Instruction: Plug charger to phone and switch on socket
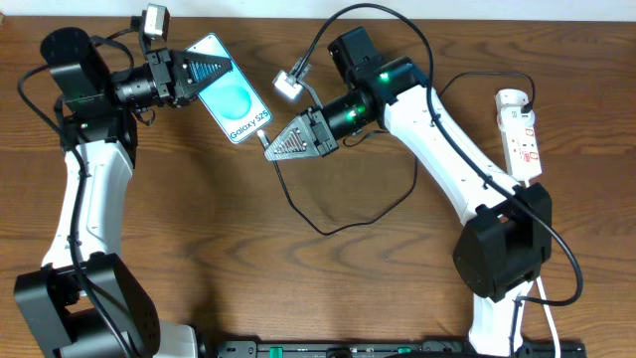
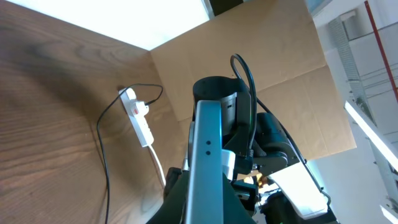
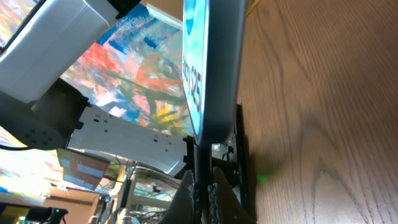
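L gripper [image 1: 221,68] pinches phone [image 1: 237,99] by its top end. R gripper [image 1: 270,149] clamps charger [image 1: 320,232] tip, just at phone's bottom edge. Risk: tip not lined up w/ port, so a push may twist phone in the grip. Socket [image 1: 521,124] is far right.

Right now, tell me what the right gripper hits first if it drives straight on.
The bottom edge of the blue-screened rectangular smartphone, held by the left gripper. The right gripper's charger tip points straight at it, thin black charger cable in its jaws; the gap is hard to judge.
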Tool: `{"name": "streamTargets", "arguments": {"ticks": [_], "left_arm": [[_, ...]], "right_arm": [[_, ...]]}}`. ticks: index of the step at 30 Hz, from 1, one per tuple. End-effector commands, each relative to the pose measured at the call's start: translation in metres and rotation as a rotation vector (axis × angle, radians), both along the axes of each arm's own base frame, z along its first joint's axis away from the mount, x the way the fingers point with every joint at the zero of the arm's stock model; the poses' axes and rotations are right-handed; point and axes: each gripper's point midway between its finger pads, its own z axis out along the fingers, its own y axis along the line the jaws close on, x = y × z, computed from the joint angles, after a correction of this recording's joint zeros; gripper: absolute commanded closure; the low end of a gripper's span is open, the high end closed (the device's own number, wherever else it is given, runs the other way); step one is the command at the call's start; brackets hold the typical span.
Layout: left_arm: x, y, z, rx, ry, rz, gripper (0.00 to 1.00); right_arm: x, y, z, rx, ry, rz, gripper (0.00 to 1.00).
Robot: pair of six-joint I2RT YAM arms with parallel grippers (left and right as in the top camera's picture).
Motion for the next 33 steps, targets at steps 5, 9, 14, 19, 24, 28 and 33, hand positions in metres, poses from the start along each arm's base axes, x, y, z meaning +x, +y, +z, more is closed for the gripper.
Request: {"name": "streamTargets", "arguments": {"ticks": [5, 9, 14, 19, 24, 28, 33], "left_arm": [[-0.005, -0.0009, 0.0083, 0.011, -0.053, -0.025, 0.93], [-0.005, -0.0009, 0.0082, 0.011, -0.053, -0.025, 0.92], [-0.005, -0.0009, 0.0082, 0.011, -0.052, -0.025, 0.93], [-0.005, -0.0009, 0.0082, 0.011, -0.052, -0.025, 0.93], [-0.005, -0.0009, 0.0082, 0.011, -0.052, -0.025, 0.93], [-0.005, -0.0009, 0.0082, 0.01, -0.052, -0.025, 0.93], [-0.005, -0.0009, 0.0082, 0.009, -0.048, -0.025, 0.93]], "right_arm": [[-0.0048, 0.0039, 0.0105, 0.031, -0.006, 0.02, 0.99], [-0.0048, 0.0039, 0.0104, 0.031, -0.007, 0.02, 0.99], [-0.0048, 0.0039, 0.0104, 0.031, -0.007, 0.02, 0.99], [-0.0049, 0.004, 0.0104, 0.031, -0.007, 0.02, 0.99], [-0.0097, 0.0086, 0.0106, 0.034, -0.014, 0.035, 0.99], [-0.0124, 0.0118, 0.0101, 0.034, -0.022, 0.043, 0.99], [-0.0123, 0.0121, 0.0092, 0.029, -0.024, 0.041, 0.99]]}}
